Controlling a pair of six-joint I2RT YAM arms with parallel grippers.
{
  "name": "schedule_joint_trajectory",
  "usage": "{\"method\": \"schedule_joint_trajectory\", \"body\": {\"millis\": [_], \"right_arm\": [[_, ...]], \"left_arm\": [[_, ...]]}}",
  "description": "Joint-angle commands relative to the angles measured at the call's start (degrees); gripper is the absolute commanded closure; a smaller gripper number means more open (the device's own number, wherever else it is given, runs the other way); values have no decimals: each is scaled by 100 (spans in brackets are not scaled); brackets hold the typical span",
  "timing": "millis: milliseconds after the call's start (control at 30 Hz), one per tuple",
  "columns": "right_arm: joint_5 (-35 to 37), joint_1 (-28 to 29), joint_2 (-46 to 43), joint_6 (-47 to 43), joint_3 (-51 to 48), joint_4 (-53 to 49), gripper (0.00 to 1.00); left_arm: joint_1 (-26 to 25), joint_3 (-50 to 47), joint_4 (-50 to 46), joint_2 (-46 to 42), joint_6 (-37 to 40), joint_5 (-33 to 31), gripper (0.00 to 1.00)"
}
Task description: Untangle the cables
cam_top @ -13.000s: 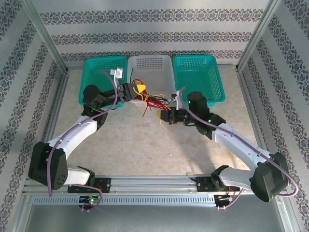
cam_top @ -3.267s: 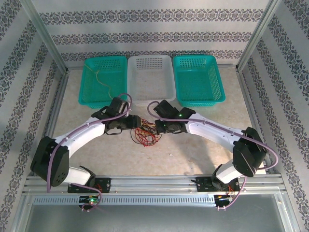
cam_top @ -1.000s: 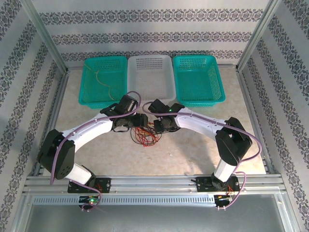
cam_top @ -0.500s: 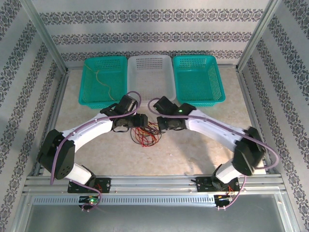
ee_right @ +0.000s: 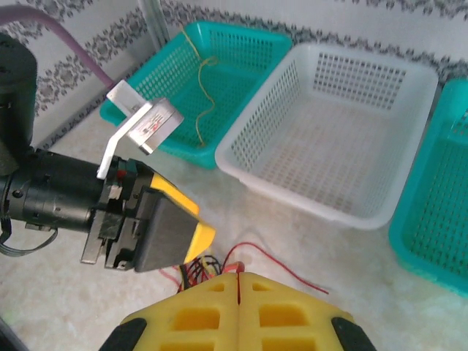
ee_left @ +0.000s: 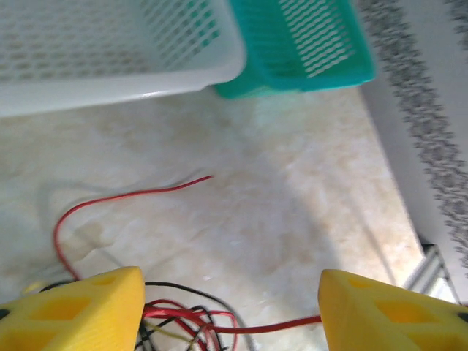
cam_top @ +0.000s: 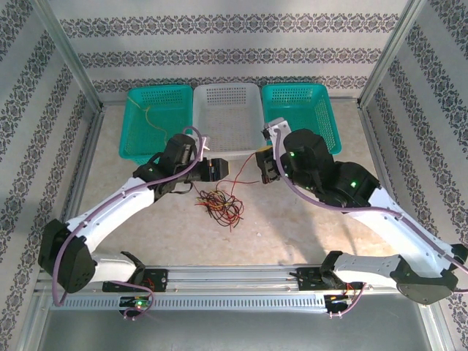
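Note:
The cables are a loose tangle of thin red, black and yellow wires on the table between the arms. My left gripper hovers just above and behind the tangle, open; in the left wrist view the knot lies by its left finger and a red strand crosses the gap untouched. My right gripper is raised to the right of the tangle; its yellow fingers are shut on a red cable that trails down to the knot. Another yellow cable lies in the left teal basket.
Three baskets stand in a row at the back: the left teal one, a white one in the middle and a teal one on the right. Metal frame posts and patterned walls close in both sides. A loose red wire end lies near the white basket.
My right gripper has shut on a red cable and lifted up and to the right with it. The left gripper has opened wider and come down. The tangle has spread a little.

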Motion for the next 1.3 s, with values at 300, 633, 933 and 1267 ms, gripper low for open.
{"method": "schedule_joint_trajectory", "body": {"millis": [300, 633, 933, 1267], "right_arm": [[-96, -55, 92, -485, 1547, 542, 100], [-517, -253, 363, -357, 2052, 646, 100], [-366, -631, 138, -60, 1888, 745, 100], [-725, -1242, -259, 535, 1201, 1052, 100]], "left_arm": [[-347, -96, 2087, 123, 49, 1407, 25], [-517, 206, 2967, 567, 80, 1746, 24], [-518, 215, 2985, 404, 30, 1715, 65], [-517, -20, 3338, 125, -441, 1879, 87]]}}
